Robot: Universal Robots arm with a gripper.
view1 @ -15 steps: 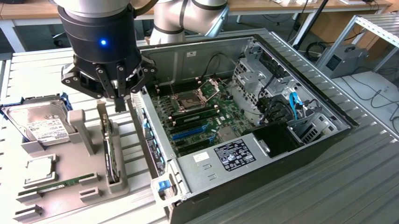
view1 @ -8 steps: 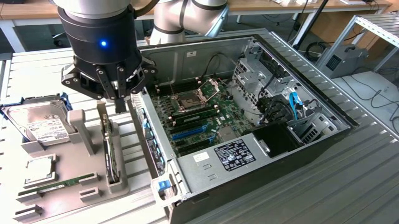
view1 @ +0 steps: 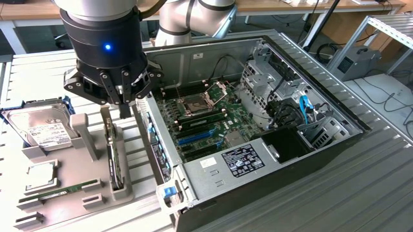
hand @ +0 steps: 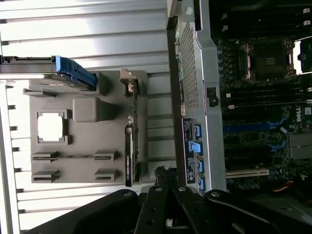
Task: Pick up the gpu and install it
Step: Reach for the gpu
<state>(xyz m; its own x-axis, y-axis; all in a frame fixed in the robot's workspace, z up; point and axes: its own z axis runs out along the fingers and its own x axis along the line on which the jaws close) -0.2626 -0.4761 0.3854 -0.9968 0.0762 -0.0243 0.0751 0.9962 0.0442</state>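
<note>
The gpu (view1: 115, 157) stands on its long edge in a slot of the grey holder (view1: 77, 205), at the exterior view's left of the open computer case (view1: 271, 159). It is a thin dark card with a silver bracket at its far end. My gripper (view1: 125, 112) hangs above the gap between the gpu and the case, its fingers shut together with nothing between them. In the wrist view the gpu (hand: 130, 146) appears edge-on beside the case wall (hand: 187, 87), and the shut gripper (hand: 163, 176) sits to the right of its near end.
On the holder lie a hard drive (view1: 42, 126) in a blue carrier, a processor chip (view1: 42, 173) and a green memory stick (view1: 61, 191). Inside the case the motherboard (view1: 206, 116) shows blue and black slots. Cables and a drive cage fill the case's far side.
</note>
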